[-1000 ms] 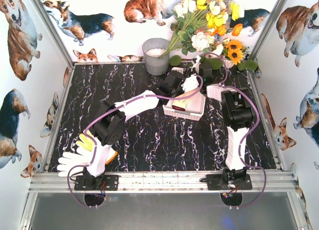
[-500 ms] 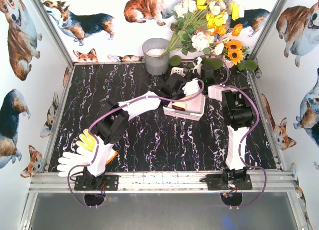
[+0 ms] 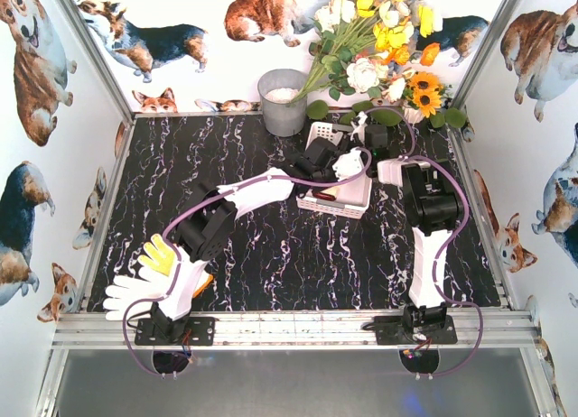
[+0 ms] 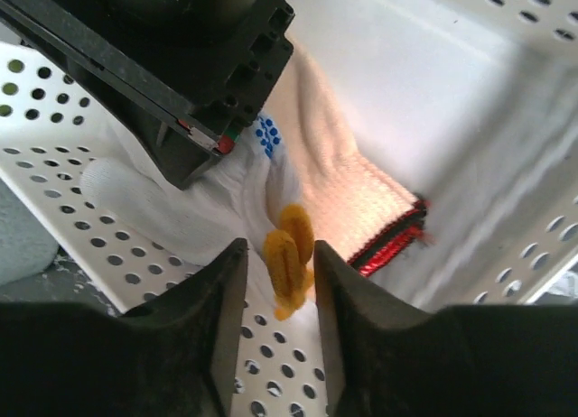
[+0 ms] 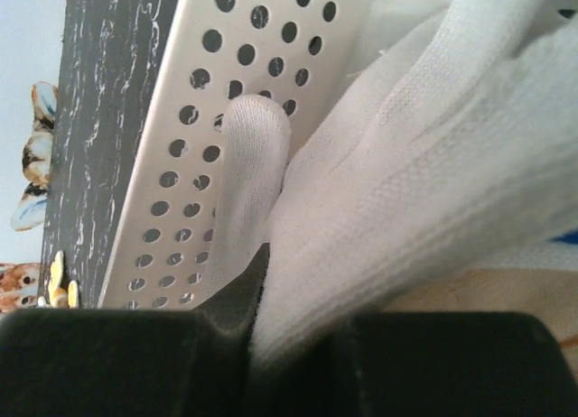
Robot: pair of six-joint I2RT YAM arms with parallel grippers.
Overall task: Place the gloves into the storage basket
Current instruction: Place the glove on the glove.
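1. The only writing you get is a scrap of pale lettering on the black housing (image 4: 181,65) at the top edge of the left wrist view. It is cut off and cannot be read.
2. Your left arm reaches from its base at the near left diagonally across the table (image 3: 271,254) to the storage basket (image 3: 354,203). Its wrist is over the basket's near left side.
3. The left gripper (image 4: 280,250) points down into the basket with its jaws a little apart. The fingers of the orange-yellow glove (image 4: 287,259) show in the gap, with room to spare on one side, so nothing is clamped.
4. Your right arm rises straight up the right side of the table and bends left over the basket's far end.
5. The right gripper (image 5: 266,309) is clamped on the held white glove (image 5: 406,191), whose knit bunches out from between the fingers against the basket's perforated wall.
6. Inside the basket you also see a cream glove (image 4: 352,196) with a red-and-dark cuff. A patch of blue dots (image 4: 266,137) shows beside the white knit.
7. Two gloves lie on the table by your left arm's base: the loose white glove (image 3: 126,295) and the yellow glove (image 3: 158,254). Both are well apart from the basket.
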